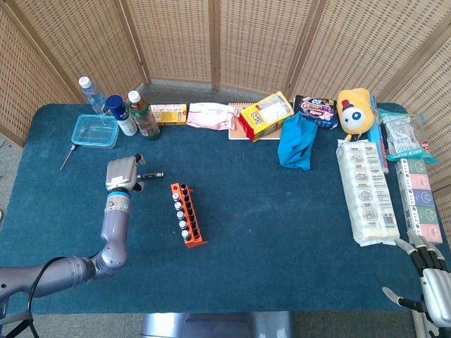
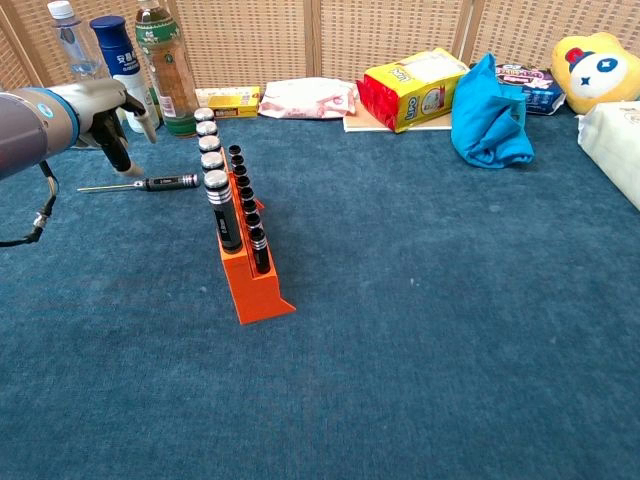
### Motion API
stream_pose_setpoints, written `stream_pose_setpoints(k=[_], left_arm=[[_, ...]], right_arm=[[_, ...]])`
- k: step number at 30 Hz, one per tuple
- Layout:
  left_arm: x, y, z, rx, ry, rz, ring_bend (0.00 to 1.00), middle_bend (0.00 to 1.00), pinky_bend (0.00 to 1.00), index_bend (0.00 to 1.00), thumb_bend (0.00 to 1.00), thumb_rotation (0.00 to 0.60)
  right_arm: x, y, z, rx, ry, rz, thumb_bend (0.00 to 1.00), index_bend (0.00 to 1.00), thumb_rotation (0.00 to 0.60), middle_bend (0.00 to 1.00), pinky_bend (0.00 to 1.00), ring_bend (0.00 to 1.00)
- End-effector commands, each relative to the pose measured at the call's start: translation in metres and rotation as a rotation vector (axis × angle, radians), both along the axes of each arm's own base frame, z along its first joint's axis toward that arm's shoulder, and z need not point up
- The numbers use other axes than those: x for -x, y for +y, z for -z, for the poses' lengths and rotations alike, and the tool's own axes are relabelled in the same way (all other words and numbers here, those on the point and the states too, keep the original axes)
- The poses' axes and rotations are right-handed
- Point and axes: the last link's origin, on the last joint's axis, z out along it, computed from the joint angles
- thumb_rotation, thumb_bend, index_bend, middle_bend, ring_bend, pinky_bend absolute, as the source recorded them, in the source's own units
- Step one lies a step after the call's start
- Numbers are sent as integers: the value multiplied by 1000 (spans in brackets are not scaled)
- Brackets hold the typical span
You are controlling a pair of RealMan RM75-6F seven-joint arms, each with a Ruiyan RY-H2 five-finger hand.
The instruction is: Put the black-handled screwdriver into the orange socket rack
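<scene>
The black-handled screwdriver [image 2: 150,184] lies flat on the blue cloth, its thin shaft pointing left; in the head view only its handle end [image 1: 153,174] shows past my hand. The orange socket rack [image 1: 189,215] [image 2: 250,262] stands right of it, holding several silver-capped black tools and sockets. My left hand [image 1: 122,173] [image 2: 110,110] hovers just above the screwdriver's shaft, fingers spread and pointing forward, holding nothing. My right hand [image 1: 431,274] sits off the table's near right corner, empty with its fingers apart.
Three bottles [image 1: 130,116] and a clear plastic box [image 1: 94,130] stand behind the left hand; another tool [image 1: 68,156] lies far left. Snack packs [image 1: 266,116], a blue cloth [image 1: 297,142], a yellow plush toy [image 1: 354,109] and long packages [image 1: 368,191] line the back and right.
</scene>
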Motion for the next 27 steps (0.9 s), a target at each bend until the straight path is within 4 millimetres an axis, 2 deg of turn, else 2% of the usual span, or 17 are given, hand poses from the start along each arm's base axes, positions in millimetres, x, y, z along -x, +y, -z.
stream_pose_setpoints(k=[1, 14, 25, 27], left_arm=[[2, 0, 4, 34, 12, -9, 1000, 1000, 1000, 251, 221, 600], [-6, -1, 17, 167, 21, -36, 1000, 1000, 1000, 226, 206, 600], [-12, 6, 19, 164, 26, -37, 1000, 1000, 1000, 224, 206, 600], [-12, 7, 19, 160, 27, -32, 1000, 1000, 1000, 197, 197, 600]], right_arm=[[0, 0, 0, 0, -1, 1, 0, 165, 600, 58, 0, 0], [2, -1, 1, -1, 2, 10, 0, 165, 600, 57, 0, 0], [4, -2, 2, -4, 5, 18, 0, 165, 600, 58, 0, 0], [3, -2, 2, -5, 6, 18, 0, 165, 600, 58, 0, 0]])
